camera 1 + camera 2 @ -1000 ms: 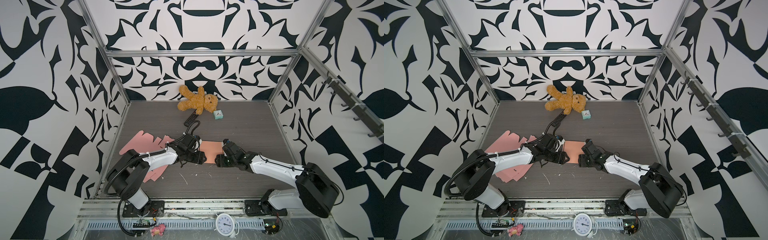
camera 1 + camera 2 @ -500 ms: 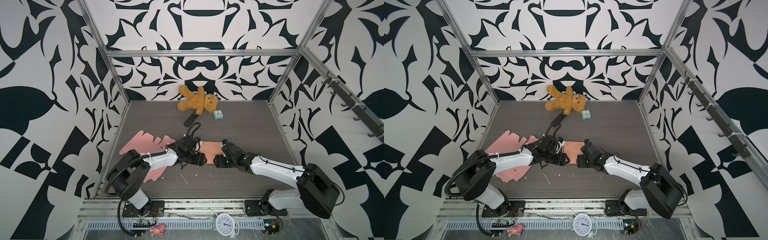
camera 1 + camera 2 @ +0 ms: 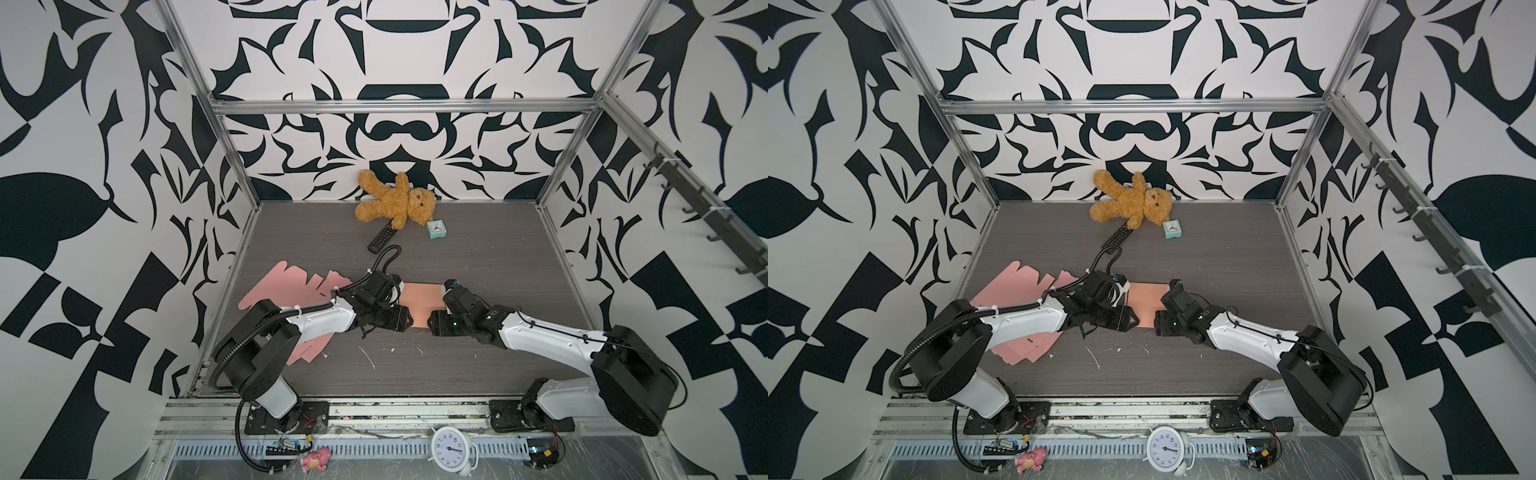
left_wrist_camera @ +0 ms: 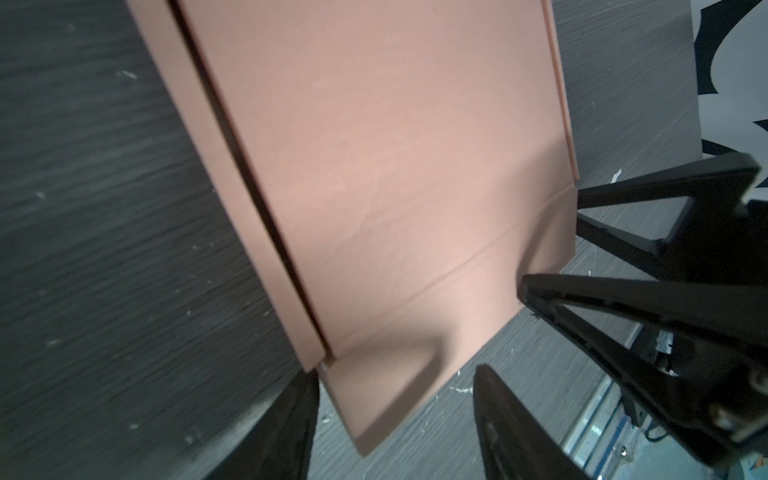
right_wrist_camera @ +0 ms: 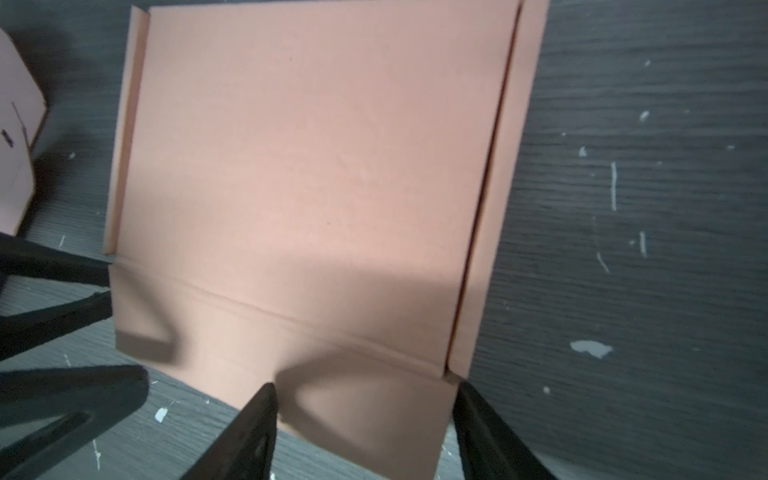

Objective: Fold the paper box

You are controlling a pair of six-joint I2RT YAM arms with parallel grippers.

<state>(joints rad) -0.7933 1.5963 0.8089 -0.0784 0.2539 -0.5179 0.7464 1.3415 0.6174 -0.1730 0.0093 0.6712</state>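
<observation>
As the left gripper (image 3: 405, 322) had narrowed slightly, it and the right gripper (image 3: 434, 328) both stood spread astride the near flap of the flat pink paper box (image 3: 422, 299), mid-table (image 3: 498, 257) toward the front edge; a flap lift seemed imminent, nothing pinched yet

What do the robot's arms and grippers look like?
Left arm and right arm: white shells, bulky black joints. A ribbed black hose follows the left, a thin black cable the right. Left gripper and right gripper: slim, tapered black fingers.
</observation>
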